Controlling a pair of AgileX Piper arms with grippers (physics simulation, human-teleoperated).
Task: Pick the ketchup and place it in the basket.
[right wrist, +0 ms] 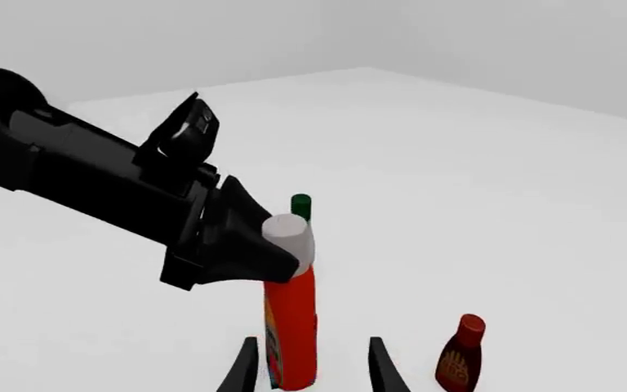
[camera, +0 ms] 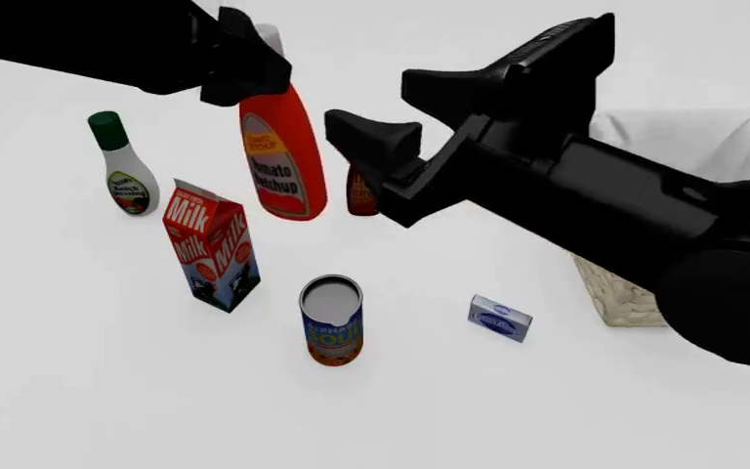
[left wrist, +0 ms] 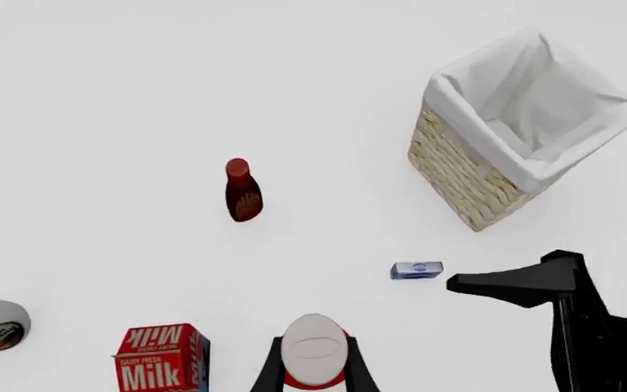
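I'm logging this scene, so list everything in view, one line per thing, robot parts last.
ketchup: one, red-orange with white cap, held up by its neck, a little left of centre.
basket: one, straw wicker with white lining, right side.
dark-red bottle: one, red cap, just right of the ketchup.
white bottle: one, green cap, far left.
milk carton: one, red and white, left of centre.
can: one, blue and orange, centre front.
small box: one, blue-grey, right of the can.
left gripper: black, shut on the ketchup's neck.
right gripper: black, open, raised.

White table [camera: 114, 391] carries: milk carton [camera: 212, 244], soup can [camera: 332, 320], small blue box [camera: 500, 318], green-capped white bottle [camera: 121, 166], dark-red bottle [left wrist: 242, 191], basket [left wrist: 509, 122].
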